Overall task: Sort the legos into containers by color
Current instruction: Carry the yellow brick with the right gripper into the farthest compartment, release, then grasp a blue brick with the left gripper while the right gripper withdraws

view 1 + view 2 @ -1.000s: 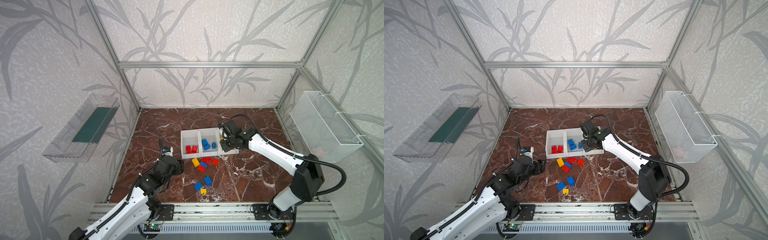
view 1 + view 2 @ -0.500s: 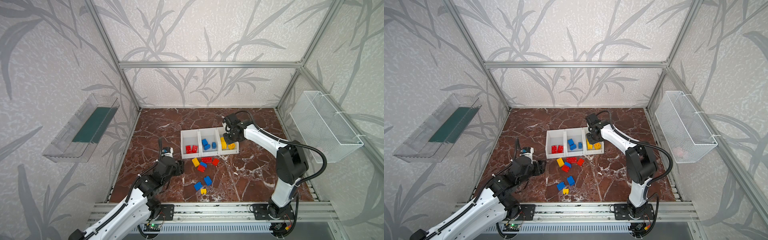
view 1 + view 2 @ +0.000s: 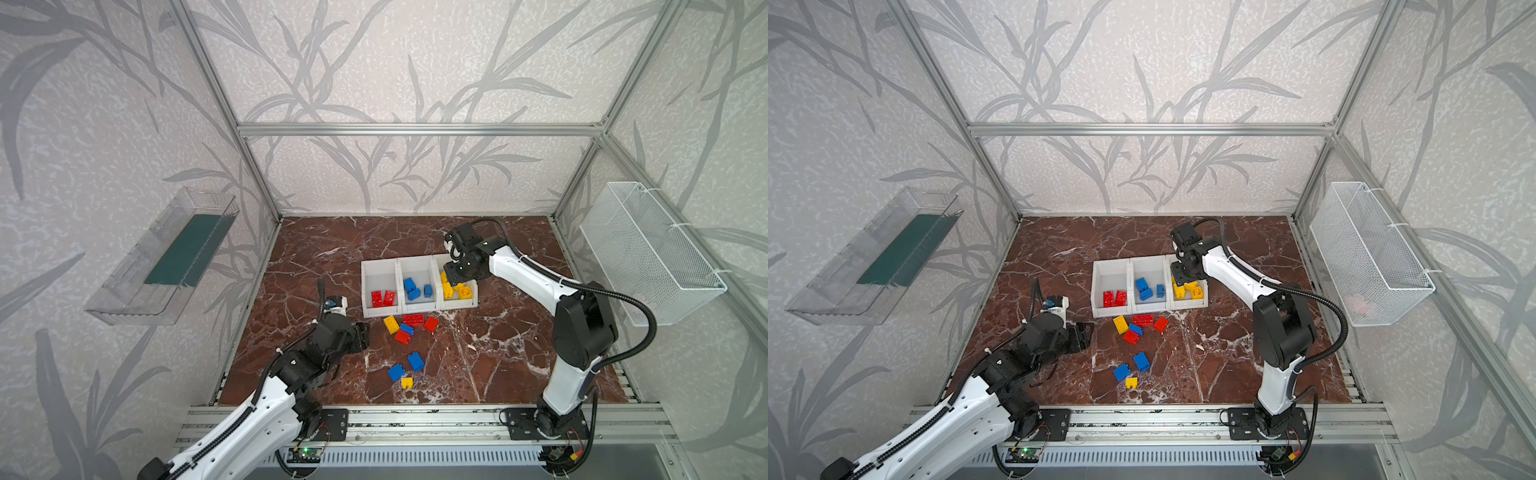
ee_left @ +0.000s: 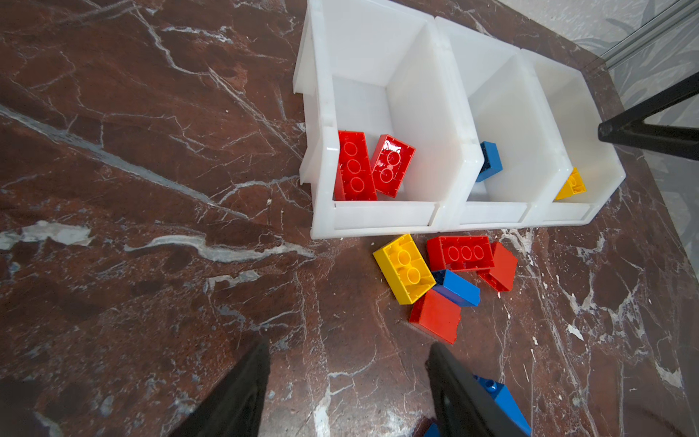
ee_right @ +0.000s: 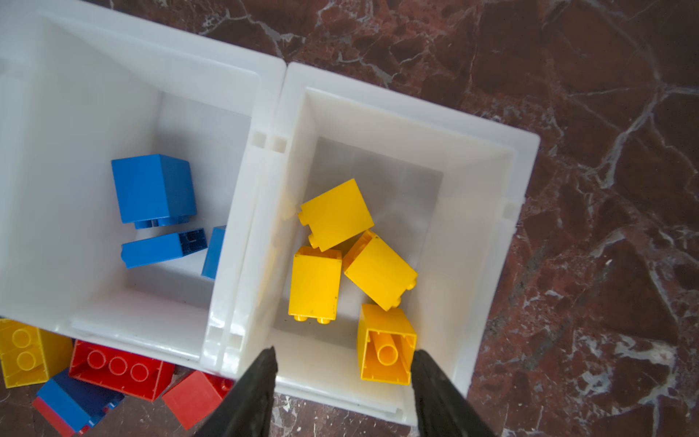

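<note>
Three joined white containers [image 3: 380, 266] stand mid-table. The left one holds two red legos [image 4: 372, 166], the middle one three blue legos [image 5: 153, 189], the right one several yellow legos [image 5: 334, 213]. My right gripper [image 5: 344, 352] hangs open over the front of the yellow bin [image 3: 451, 282]. A yellow brick [image 5: 386, 346] lies in the bin beside one finger, not gripped. More legos lie loose in front of the bins: a yellow brick [image 4: 404, 268], a long red one [image 4: 459, 252] and a blue one [image 4: 457, 287]. My left gripper [image 4: 348, 346] stands open and empty just left of them [image 3: 365, 334].
Nearer the front edge lie two blue bricks [image 3: 415, 360] [image 3: 395, 372] and a small yellow one [image 3: 407, 382]. A clear tray [image 3: 166, 257] hangs on the left wall and a white wire basket [image 3: 648, 253] on the right wall. Metal frame posts edge the table.
My right gripper moved back over the yellow bin and opened, letting a yellow brick go into it. The left arm has not moved.
</note>
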Tool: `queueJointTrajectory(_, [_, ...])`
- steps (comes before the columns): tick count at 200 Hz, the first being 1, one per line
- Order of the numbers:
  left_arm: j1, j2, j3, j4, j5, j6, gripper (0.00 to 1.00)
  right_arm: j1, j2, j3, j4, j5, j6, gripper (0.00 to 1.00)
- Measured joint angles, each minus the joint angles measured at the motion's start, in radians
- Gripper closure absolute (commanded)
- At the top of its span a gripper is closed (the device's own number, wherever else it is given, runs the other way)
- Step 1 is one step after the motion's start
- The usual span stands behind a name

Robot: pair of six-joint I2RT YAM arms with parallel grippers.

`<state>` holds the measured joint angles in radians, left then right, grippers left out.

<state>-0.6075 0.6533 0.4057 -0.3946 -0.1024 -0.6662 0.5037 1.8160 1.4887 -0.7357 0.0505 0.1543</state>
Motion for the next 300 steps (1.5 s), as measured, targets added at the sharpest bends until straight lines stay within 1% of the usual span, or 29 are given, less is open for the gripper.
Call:
queueJointTrajectory(61, [0.000,0.019,-0.031,0.008,0.015,0.000,0.30,0.000,-0.131,-0.073,0.006,-0.066,0.027,0.40])
queueJointTrajectory(96, [0.000,0.122,-0.031,0.060,0.058,0.001,0.30,0.000,-0.225,-0.182,0.025,-0.101,0.063,0.39])
queueJointTrajectory(125, [0.000,0.220,-0.027,0.096,0.104,0.009,0.30,0.006,-0.274,-0.259,0.029,-0.116,0.087,0.39])
queueJointTrajectory(152, [-0.010,0.260,-0.012,0.099,0.139,0.024,0.30,0.009,-0.311,-0.310,0.029,-0.112,0.101,0.39])
queueJointTrajectory(168, [-0.038,0.261,-0.011,0.096,0.158,0.040,0.30,0.009,-0.324,-0.323,0.030,-0.111,0.107,0.39])
queueJointTrajectory(202, [-0.142,0.259,-0.008,0.091,0.169,0.066,0.30,0.009,-0.347,-0.348,0.036,-0.112,0.123,0.39])
queueJointTrajectory(232, [-0.211,0.296,0.000,0.093,0.183,0.087,0.31,0.009,-0.348,-0.378,0.053,-0.114,0.142,0.39])
queueJointTrajectory(300, [-0.297,0.437,0.041,0.089,0.209,0.124,0.33,0.009,-0.385,-0.418,0.072,-0.117,0.159,0.39])
